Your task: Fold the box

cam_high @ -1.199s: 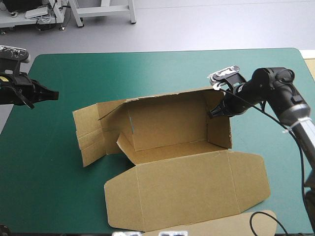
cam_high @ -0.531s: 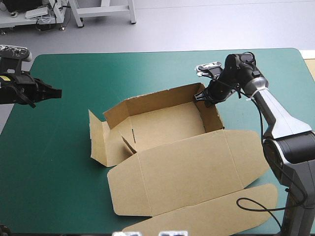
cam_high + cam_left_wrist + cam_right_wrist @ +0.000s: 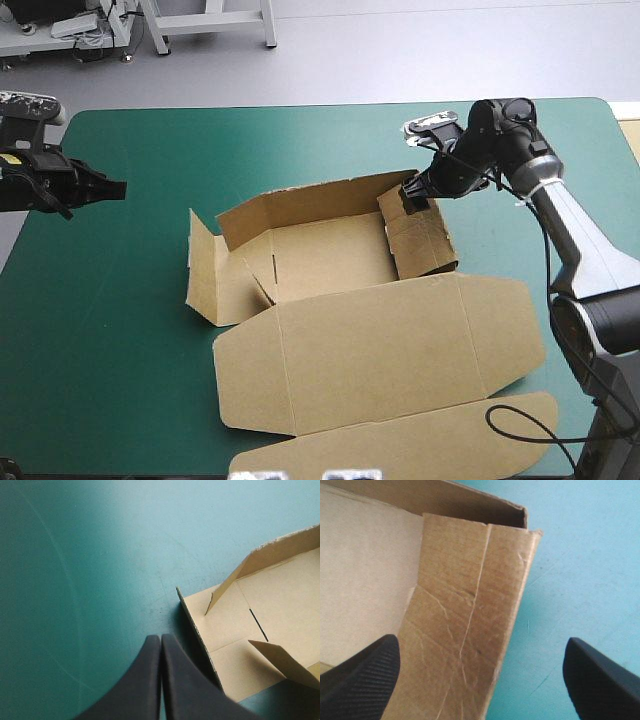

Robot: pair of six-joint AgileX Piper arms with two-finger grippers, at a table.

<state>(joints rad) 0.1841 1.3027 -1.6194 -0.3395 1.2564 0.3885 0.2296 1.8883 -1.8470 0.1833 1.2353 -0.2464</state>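
- Box [image 3: 330,260]: brown, at the middle of the table [image 3: 140,140]; back wall raised, lid flat toward the near edge.
- Right pincer [image 3: 415,196]: spread wide over the right end flap [image 3: 470,605], gripping nothing. The unheld flap may spring outward, or a push may slide the box.
- Left pincer [image 3: 108,188]: closed, empty, well apart at the left edge. Unbraced, the left end wall [image 3: 203,270] may flop.

Teal-green desk [image 3: 300,140], one brown box [image 3: 380,350] lying on it.
You see the desk's cover bare along its far edge and down its left side. The box sits right of centre. Its tray part lies toward the far edge with walls raised, and its broad lid lies flat on the cover, reaching toward the near edge.
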